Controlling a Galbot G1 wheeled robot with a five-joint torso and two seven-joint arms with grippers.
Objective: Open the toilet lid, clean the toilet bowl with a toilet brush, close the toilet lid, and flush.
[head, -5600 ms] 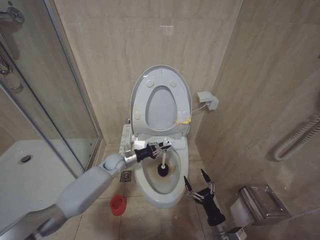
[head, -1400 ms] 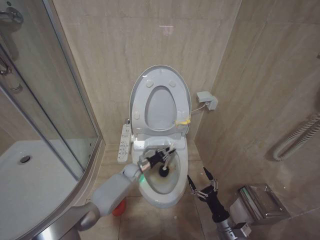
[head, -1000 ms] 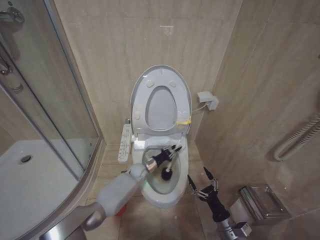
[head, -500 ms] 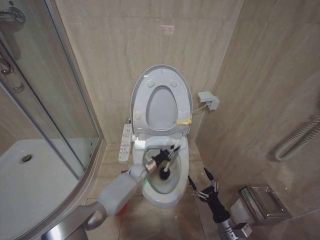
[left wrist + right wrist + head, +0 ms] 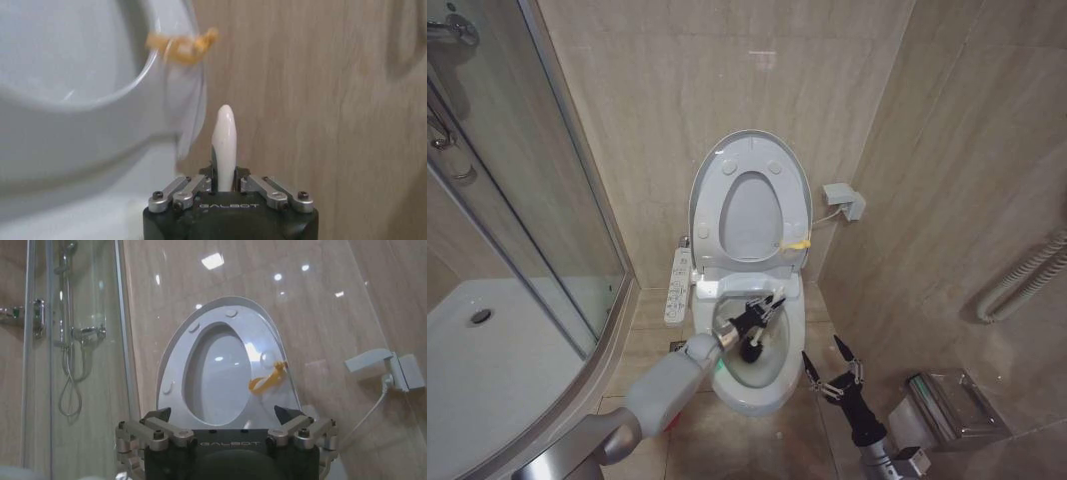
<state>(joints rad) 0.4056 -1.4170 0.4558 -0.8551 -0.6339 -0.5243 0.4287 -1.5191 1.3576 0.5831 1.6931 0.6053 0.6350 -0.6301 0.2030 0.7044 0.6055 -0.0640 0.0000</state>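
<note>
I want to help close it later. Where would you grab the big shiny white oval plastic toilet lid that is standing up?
Probably take the big glossy white oval plastic toilet lid by its rounded top edge, coming from the front over the white ceramic toilet bowl. It stands upright against the beige wall, so that rim is the free end. The left tool holds the thin white-handled toilet brush; the open right tool is free.

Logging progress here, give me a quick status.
Left gripper shut on toilet brush, head in toilet bowl. Right gripper open, parked beside bowl. Toilet lid up. Nothing blocking.
</note>
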